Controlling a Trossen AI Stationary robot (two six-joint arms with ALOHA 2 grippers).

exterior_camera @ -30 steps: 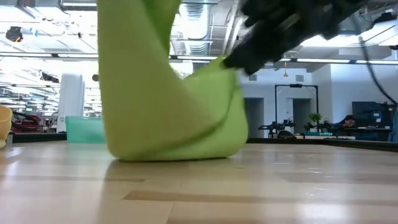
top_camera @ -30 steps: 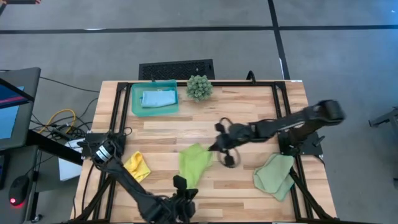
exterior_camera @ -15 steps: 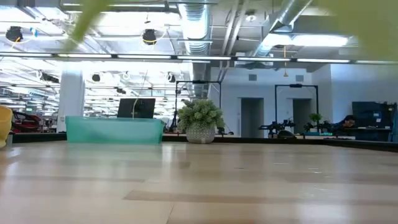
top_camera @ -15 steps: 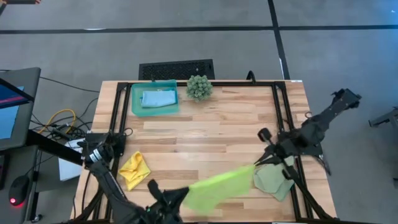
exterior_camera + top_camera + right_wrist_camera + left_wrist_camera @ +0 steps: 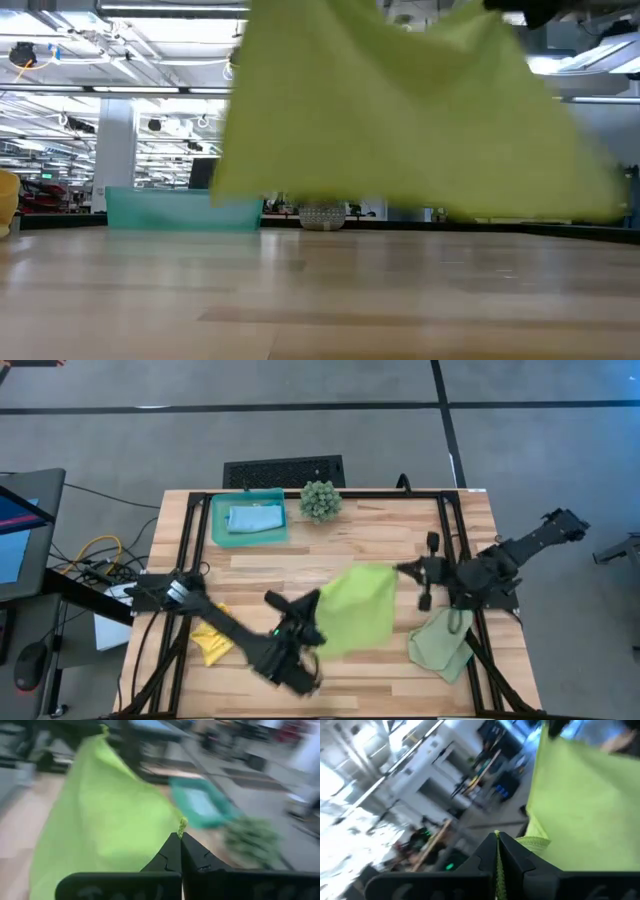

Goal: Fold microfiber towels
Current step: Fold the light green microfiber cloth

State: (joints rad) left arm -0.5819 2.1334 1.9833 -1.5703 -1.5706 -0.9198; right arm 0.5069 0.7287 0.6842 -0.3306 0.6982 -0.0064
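Note:
The lime green towel (image 5: 360,608) hangs spread between my two grippers over the table's middle; the low view (image 5: 400,110) shows it clear of the tabletop. My left gripper (image 5: 314,610) is shut on its left side, my right gripper (image 5: 400,570) on its right far corner. The light blue towel (image 5: 255,518) lies in the teal tray (image 5: 218,525). The yellow towel (image 5: 208,642) lies bunched at the near left, partly under my left arm. The sage green towel (image 5: 440,642) lies crumpled at the near right. My left gripper pinches the lime towel's hemmed edge (image 5: 522,841) between its two shut fingers, coming from the table's near left. The towel spreads away from the fingers, lifted clear. My right gripper pinches a corner of the lime towel (image 5: 183,826) between its shut fingertips, coming from the table's right. A small tip of the corner sticks out past the fingers, and the rest hangs spread and clear of the table.
A spiky green ball plant (image 5: 320,500) stands at the far edge beside the tray. Black frame rails (image 5: 452,530) run along the table's left, right and far sides. Bare wood (image 5: 330,555) lies between the tray and the held towel.
Both grippers have lifted the lime towel off the table, where it lay draped. They swung it toward the near edge, then back toward the middle. My right gripper has gone toward the table's right, drawing the towel out spread between the two grippers.

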